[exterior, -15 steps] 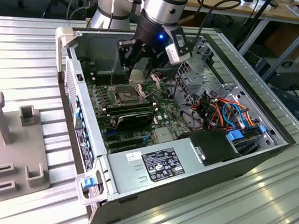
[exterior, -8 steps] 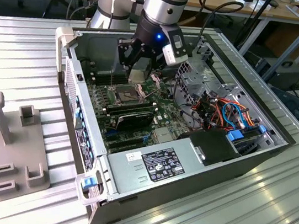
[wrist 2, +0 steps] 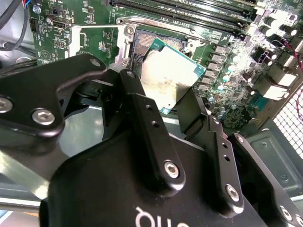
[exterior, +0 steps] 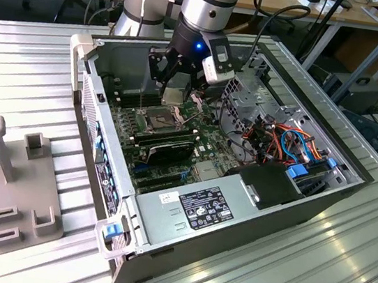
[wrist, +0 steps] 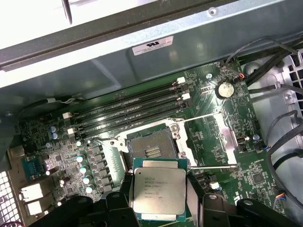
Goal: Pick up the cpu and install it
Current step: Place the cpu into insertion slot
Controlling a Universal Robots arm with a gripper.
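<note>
Exterior view: the silver-and-black arm reaches down into an open grey sheet-metal computer case (exterior: 100, 125) lying on a ribbed aluminium table (exterior: 297, 276). Its black gripper (exterior: 174, 90) hangs over the green motherboard (exterior: 206, 144). Between its fingers sits the cpu (exterior: 173, 97), a thin flat square chip with a dull silver-grey metal top. The chip is above the dark square socket (exterior: 160, 118) and clear of it, not seated.

In the first wrist view the cpu (wrist: 158, 191) shows a matte metal lid with rounded corners on a green rim. The gripper (wrist: 159, 204) clamps it by two opposite edges, so the jaws stand only as wide as the chip. Just beside it the socket (wrist: 151, 149) lies open, its fine contact field bare. The socket's hinged bright metal frame (wrist: 213, 137) is swung aside, flat over the board. Long black memory slots (wrist: 132, 109) run in parallel rows near the socket, and a round shiny coin battery (wrist: 224, 89) sits past the frame.

In the second wrist view the black, smooth angular fingers (wrist 2: 142, 111), set with bolts, grip the cpu (wrist 2: 168, 78), whose lid looks scuffed and tilted relative to the board.

On the exterior view's left, a grey plastic fixture (exterior: 0, 178) with upright posts rests on the table.
</note>
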